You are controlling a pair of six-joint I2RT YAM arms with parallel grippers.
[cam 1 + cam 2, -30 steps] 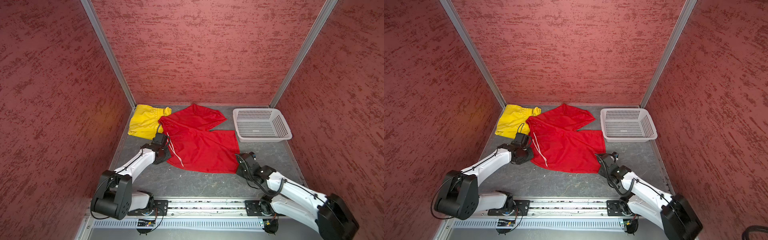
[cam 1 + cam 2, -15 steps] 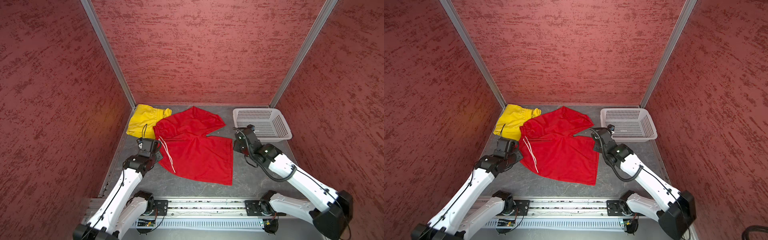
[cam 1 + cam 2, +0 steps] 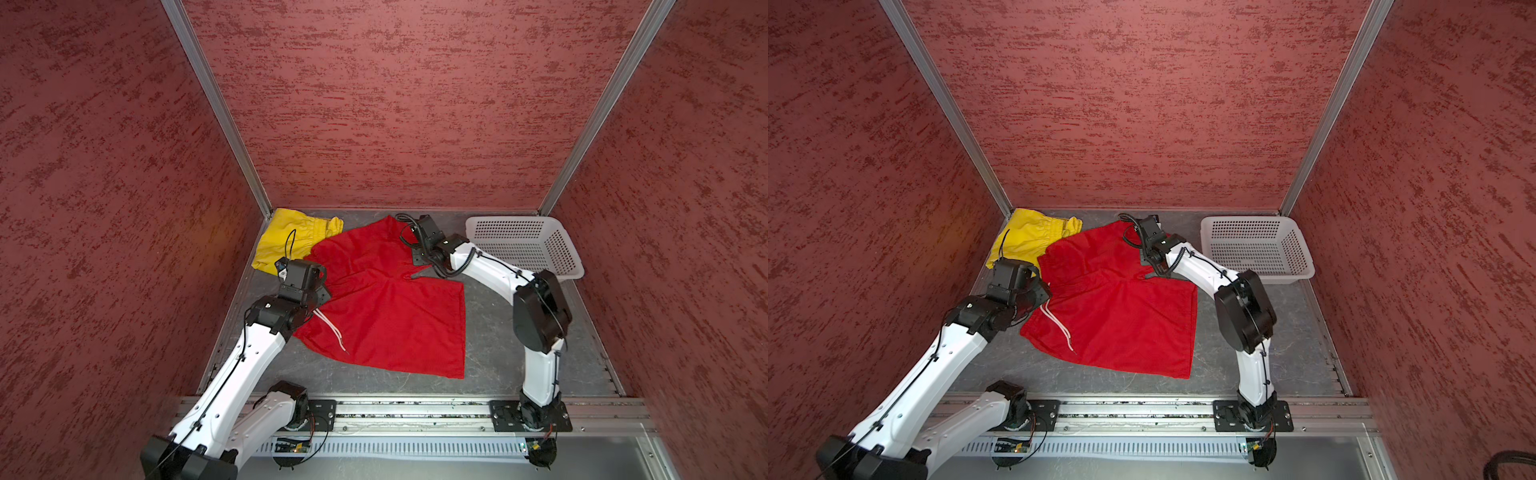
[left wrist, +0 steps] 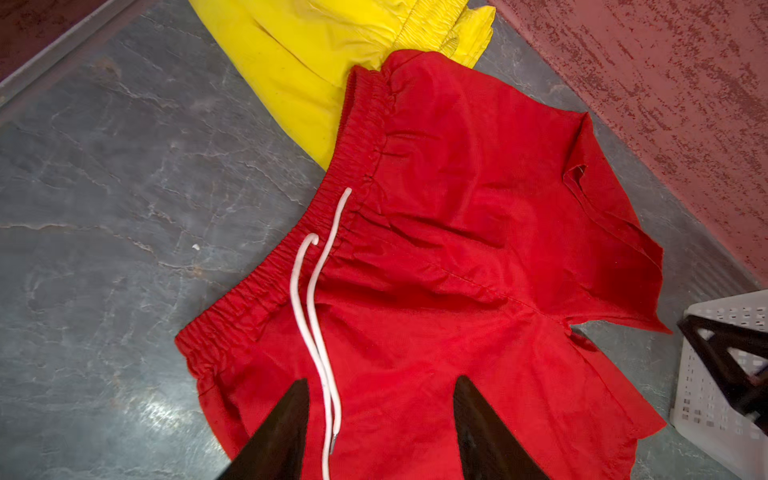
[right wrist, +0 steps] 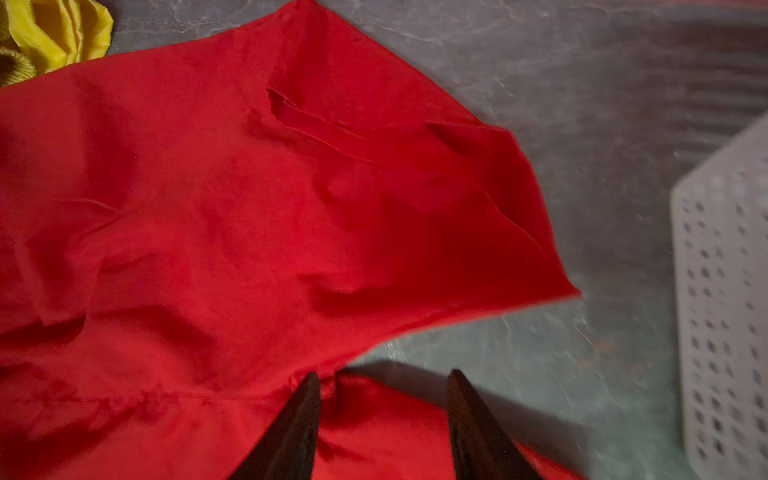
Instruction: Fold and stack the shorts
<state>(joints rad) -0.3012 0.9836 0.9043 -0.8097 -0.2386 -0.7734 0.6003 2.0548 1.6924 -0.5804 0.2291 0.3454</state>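
Floor (image 3: 494,332): grey marbled slab.
Left pincer (image 4: 382,380): parted, empty.
Right pincer (image 5: 384,374): parted, empty.
Red shorts (image 3: 386,307): flat, shiny, white drawstring (image 4: 316,291), under both your pincers.
Yellow shorts (image 3: 291,237): folded, just beyond your left pincer.

No lettering, label, brand or number can be read on the red shorts (image 3: 386,307), the yellow shorts (image 3: 291,237) at ten o'clock, or the white basket (image 3: 559,253) at two o'clock.

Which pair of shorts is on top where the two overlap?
The red shorts: their waistband end lies over the yellow shorts, which sit folded in the back left corner. The red pair is spread out with a white drawstring showing.
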